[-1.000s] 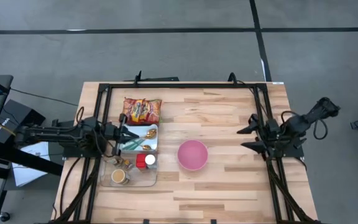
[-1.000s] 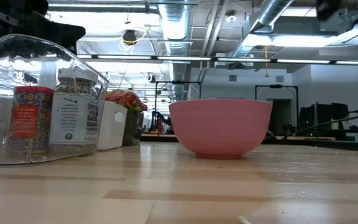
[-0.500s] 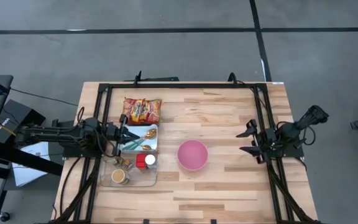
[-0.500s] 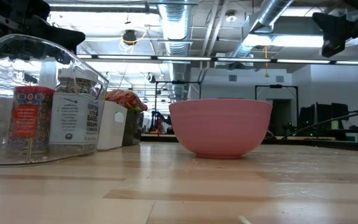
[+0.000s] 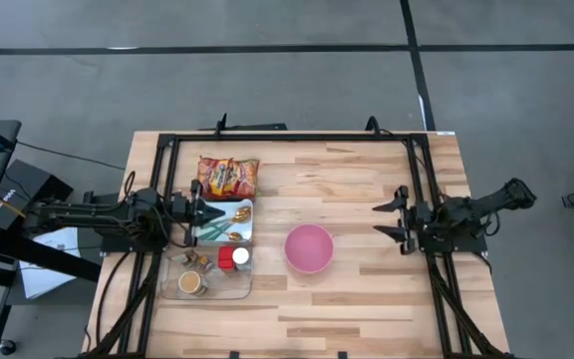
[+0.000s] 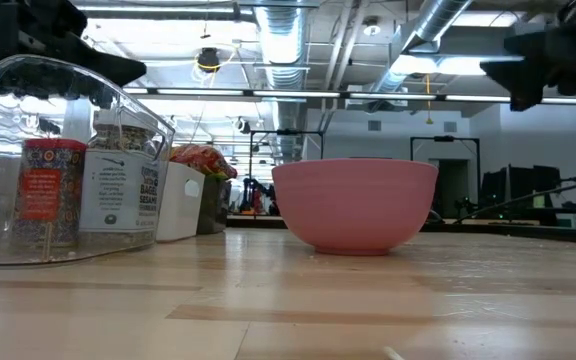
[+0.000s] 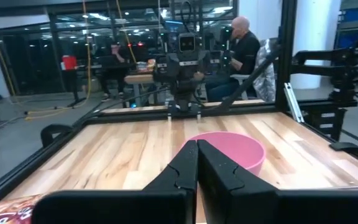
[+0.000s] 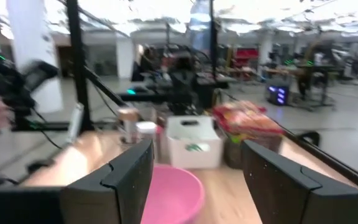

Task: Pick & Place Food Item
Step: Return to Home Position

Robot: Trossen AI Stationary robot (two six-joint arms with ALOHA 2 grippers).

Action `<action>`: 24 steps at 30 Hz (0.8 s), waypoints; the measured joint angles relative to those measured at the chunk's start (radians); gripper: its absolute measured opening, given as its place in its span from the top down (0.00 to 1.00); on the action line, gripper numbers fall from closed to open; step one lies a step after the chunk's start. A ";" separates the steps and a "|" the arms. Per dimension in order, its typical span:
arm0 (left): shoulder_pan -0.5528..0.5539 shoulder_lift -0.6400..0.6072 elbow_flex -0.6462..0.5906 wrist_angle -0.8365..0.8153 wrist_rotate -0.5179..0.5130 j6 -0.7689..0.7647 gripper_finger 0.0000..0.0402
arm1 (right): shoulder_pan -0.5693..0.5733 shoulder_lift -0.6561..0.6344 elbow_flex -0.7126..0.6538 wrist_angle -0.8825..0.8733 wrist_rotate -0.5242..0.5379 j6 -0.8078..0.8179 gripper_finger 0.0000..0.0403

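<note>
Red noodle pack [image 5: 227,178]: lay in dark bin [image 6: 214,212] at bench's [image 5: 367,299] far left. Had drawn left pincer [image 5: 199,210], fingers together, slightly back above white bin [image 5: 253,221]; had levelled right pincer [image 5: 380,219], fingers apart, near right edge. Probably finished, only homing left.

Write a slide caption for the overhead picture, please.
Seen from above: pink bowl mid-table between two arms, left fingers shut at the white bin, right fingers open.
</note>
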 joint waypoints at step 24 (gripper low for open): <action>0.093 -0.001 0.000 -0.038 -0.002 -0.023 1.00 | -0.175 0.000 0.015 -0.020 -0.176 -0.018 0.43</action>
